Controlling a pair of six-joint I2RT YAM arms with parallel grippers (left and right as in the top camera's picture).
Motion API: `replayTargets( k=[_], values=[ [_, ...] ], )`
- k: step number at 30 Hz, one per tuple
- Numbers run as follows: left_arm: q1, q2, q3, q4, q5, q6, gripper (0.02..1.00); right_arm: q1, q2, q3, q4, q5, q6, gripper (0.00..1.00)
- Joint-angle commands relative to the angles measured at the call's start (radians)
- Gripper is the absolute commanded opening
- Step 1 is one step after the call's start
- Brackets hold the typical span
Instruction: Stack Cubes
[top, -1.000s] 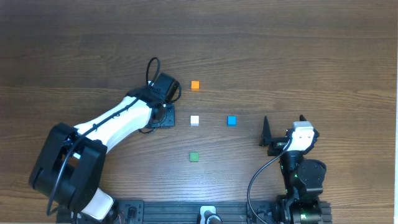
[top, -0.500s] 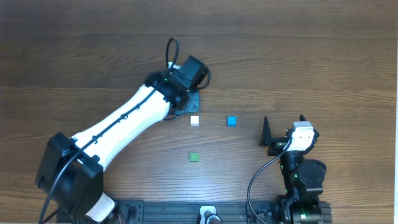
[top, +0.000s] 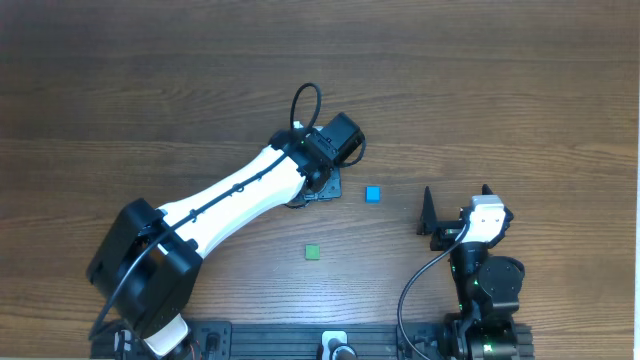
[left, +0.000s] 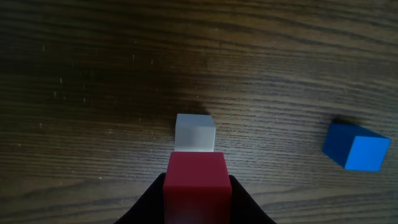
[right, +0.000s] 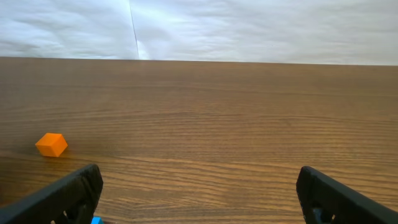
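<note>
Off to the right, my right gripper (top: 455, 207) sits parked, its 2 fingers spread wide with nothing between them. I judge it is kept back there so the left arm has the middle of the table (top: 520, 80) to itself. The green cube (top: 312, 253) lies a little nearer the bases, alone on the wood and well apart from both grippers, so I take it for a later layer.

Past that, the left arm reaches across the middle. My left gripper (left: 197, 194) is clamped on the red cube (left: 196, 167), 1 finger on each side face. That leaves the cube's underside free to land flat. In the left wrist view the white cube (left: 195, 132) rests on the table just beyond the red one, square to it and on the same line. The red cube's edge overlaps the white cube's near edge in that view, so I judge the red one is carried above table height and not yet centred over its target. The next move, as I read it, calls for a short advance and then a straight descent, since a skewed drop could knock the white cube aside.

The blue cube (left: 356, 147) sits off to one side of the white one, apart from it and turned slightly. Farthest out, the orange cube (right: 51, 144) lies by itself, tilted corner-on to the right wrist camera.
</note>
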Motion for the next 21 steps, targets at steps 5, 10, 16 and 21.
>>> replayTargets(
  k=[5, 10, 16, 21],
  values=[
    [-0.004, 0.032, 0.009, -0.001, -0.012, -0.034, 0.108, 0.005, -0.006, -0.01, 0.006, -0.008, -0.001, 0.993],
    [-0.004, 0.063, 0.009, 0.0, -0.015, -0.034, 0.106, 0.005, -0.006, -0.01, 0.006, -0.008, -0.001, 0.993],
    [-0.004, 0.068, 0.009, 0.012, -0.027, -0.028, 0.104, 0.005, -0.006, -0.01, 0.006, -0.008, -0.001, 0.991],
    [-0.004, 0.07, 0.009, 0.015, -0.027, -0.025, 0.102, 0.005, -0.006, -0.01, 0.006, -0.008, -0.001, 0.993]
  ],
)
